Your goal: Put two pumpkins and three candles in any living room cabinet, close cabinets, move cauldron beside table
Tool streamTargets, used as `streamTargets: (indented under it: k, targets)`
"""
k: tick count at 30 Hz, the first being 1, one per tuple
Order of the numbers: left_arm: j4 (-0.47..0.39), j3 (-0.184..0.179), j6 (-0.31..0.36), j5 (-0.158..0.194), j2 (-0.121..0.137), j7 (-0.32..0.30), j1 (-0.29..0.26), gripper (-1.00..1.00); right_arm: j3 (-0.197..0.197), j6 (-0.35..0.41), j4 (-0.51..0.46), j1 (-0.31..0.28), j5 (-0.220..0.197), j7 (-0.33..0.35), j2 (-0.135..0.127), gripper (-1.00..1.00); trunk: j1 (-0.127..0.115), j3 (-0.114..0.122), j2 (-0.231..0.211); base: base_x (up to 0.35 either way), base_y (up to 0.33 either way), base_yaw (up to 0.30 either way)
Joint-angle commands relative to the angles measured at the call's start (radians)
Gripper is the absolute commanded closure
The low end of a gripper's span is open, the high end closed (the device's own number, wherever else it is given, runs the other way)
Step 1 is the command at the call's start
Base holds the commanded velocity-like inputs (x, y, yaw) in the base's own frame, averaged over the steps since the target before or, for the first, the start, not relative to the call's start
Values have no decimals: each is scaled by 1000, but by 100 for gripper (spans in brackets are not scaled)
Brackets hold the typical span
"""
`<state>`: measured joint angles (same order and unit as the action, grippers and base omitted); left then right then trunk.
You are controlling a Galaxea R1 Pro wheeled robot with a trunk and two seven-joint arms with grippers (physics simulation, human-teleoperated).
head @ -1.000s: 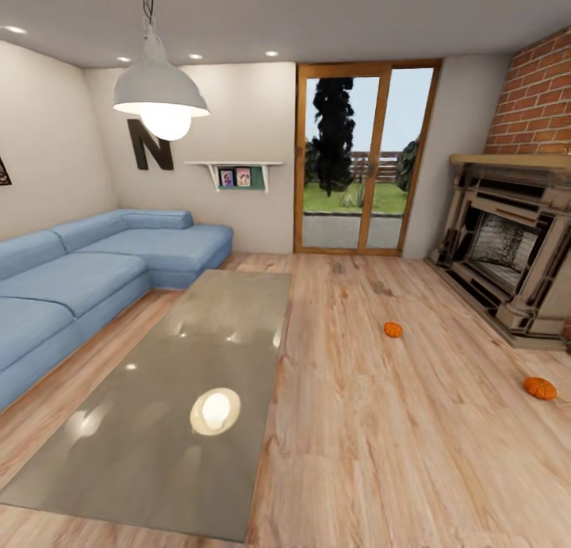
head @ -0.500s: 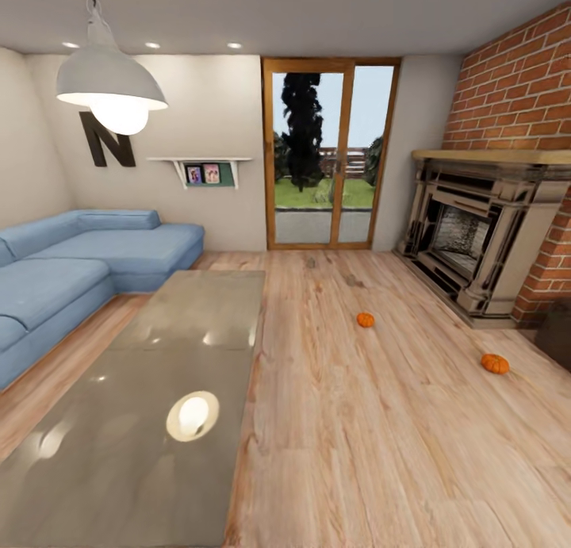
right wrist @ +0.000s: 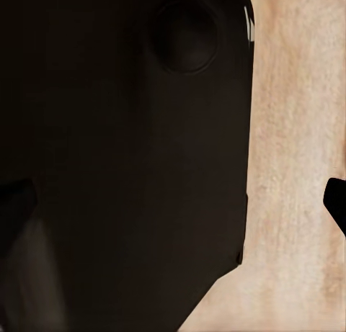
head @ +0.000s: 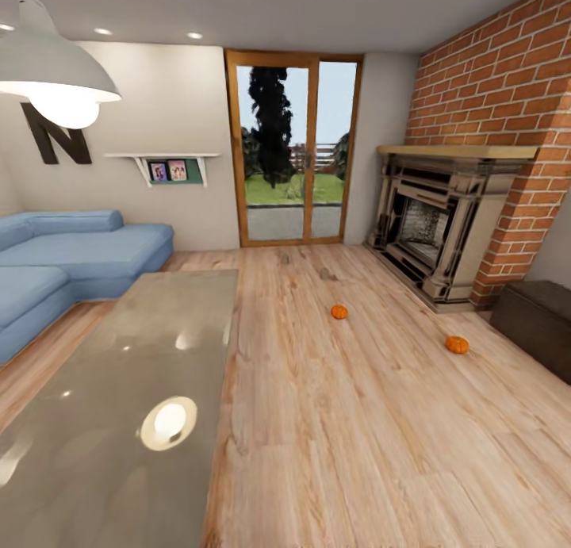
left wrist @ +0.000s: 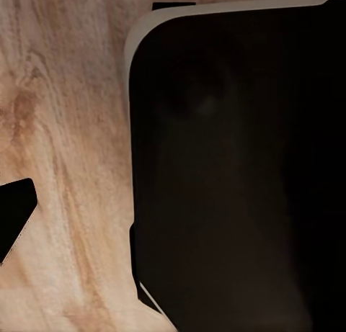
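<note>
Table [head: 151, 358], glossy grey, sits low at left near the blue sofa [head: 71, 254]. Cabinet [head: 539, 314], dark, stands far right beside the fireplace [head: 436, 223]. Two pumpkins [head: 339, 312] [head: 457, 344] lie apart on the wood floor [head: 357, 437]. Wrist views dark, possibly robot body; finger state cannot be told.

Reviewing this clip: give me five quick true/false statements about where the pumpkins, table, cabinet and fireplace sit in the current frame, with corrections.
1. Both pumpkins lie on the wooden floor. True: one pumpkin is mid-room, the other pumpkin nearer the brick wall.
2. A pumpkin sits on the glossy grey table. False: the tabletop carries only light reflections; both pumpkins are on the floor.
3. The dark-brown cabinet stands against the right wall, beside the fireplace. True.
4. The blue sofa is on the fireplace side of the room. False: it sits on the opposite side, beyond the table.
5. The glass door looks out on grass and a tree. True.
</note>
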<state>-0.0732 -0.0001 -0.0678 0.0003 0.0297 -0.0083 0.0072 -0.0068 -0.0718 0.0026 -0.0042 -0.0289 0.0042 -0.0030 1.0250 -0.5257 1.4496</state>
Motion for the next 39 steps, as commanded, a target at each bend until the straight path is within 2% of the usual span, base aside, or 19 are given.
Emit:
streamTargets:
  k: [1, 6, 11, 17, 39]
  targets:
    - [-2, 0, -1, 0, 0, -1, 1, -100, -1, -3, 1, 0, -4, 0, 0, -100, 0, -2, 0, 0, 0, -243]
    - [-2, 0, -1, 1, -1, -1, 1, -100, 0, -24, 0, 0, -50, 0, 1, -100, 0, -6, 0, 0, 0, -241]
    - [-2, -1, -1, 0, 0, -1, 1, -100, 1, -97, 4, 0, -89, 0, 1, -100, 0, -11, 0, 0, 0, -232]
    - [-2, -1, -1, 0, -1, -1, 1, -100, 3, -130, 8, 0, -94, 0, 1, -100, 0, -17, 0, 0, 0, -231]
    - [-2, -1, -1, 0, -1, -1, 2, -100, 3, -134, 10, 0, -93, 1, 1, -100, 0, -41, 0, 0, 0, -224]
